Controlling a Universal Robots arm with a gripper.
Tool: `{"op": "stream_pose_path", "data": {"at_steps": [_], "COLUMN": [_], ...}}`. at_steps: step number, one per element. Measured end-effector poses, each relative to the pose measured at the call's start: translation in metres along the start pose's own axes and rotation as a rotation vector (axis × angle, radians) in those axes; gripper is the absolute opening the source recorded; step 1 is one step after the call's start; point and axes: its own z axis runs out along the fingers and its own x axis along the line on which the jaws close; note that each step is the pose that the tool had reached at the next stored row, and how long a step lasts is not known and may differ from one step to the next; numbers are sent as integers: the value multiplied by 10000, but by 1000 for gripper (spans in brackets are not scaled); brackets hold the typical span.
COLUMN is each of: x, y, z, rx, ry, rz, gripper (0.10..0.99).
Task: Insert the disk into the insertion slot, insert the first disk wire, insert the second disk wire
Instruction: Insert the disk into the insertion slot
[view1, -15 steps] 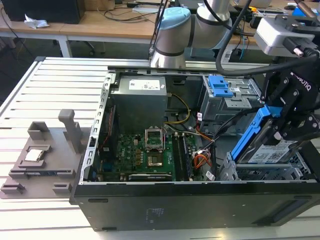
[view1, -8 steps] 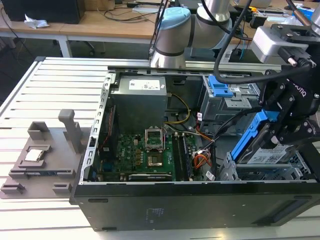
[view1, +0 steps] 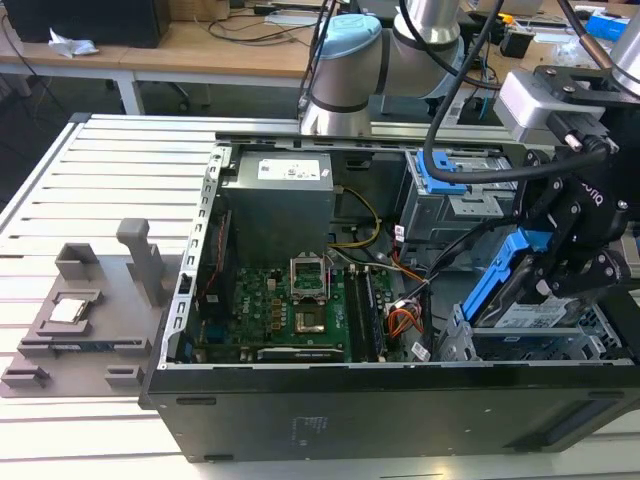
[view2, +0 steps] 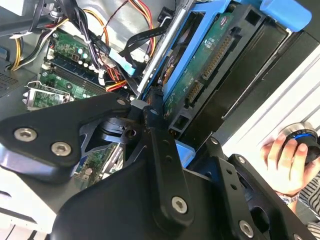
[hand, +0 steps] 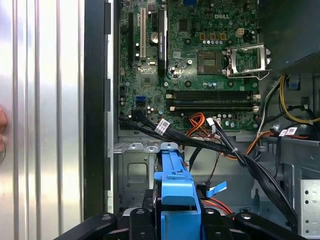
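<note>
My gripper (view1: 548, 285) is shut on the disk (view1: 528, 316), a hard drive in a bright blue carrier (view1: 495, 285). I hold it tilted at the case's near corner on the exterior view's right. Its lower end is partly inside the insertion slot (view1: 458, 342), a silver perforated cage. The second wrist view shows the disk's green underside (view2: 200, 67) beyond my black fingers (view2: 159, 150). In the first wrist view the blue carrier (hand: 175, 175) points at the cage wall (hand: 131, 172). A thin red cable (view1: 206, 258) runs along the case wall on the exterior view's left. I cannot tell which cable is the second disk wire.
Black cables (hand: 200, 142) and an orange-red bundle (hand: 197, 120) cross between the motherboard (view1: 290, 305) and the cage. A grey cage with a blue latch (view1: 445, 185) stands behind. A person's hand (view2: 282, 157) rests on a knob outside the case. A grey fixture (view1: 85, 320) lies on the slatted table.
</note>
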Motion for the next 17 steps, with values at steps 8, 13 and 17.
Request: {"op": "stream_pose_path", "data": {"at_steps": [8,13,17], "x": [0,0,0], "y": [0,0,0], "z": [2,3,3], "rx": [0,0,0], "ry": [-2,-1,-2], "rz": [-1,0,0], "gripper": [439,114,106]}}
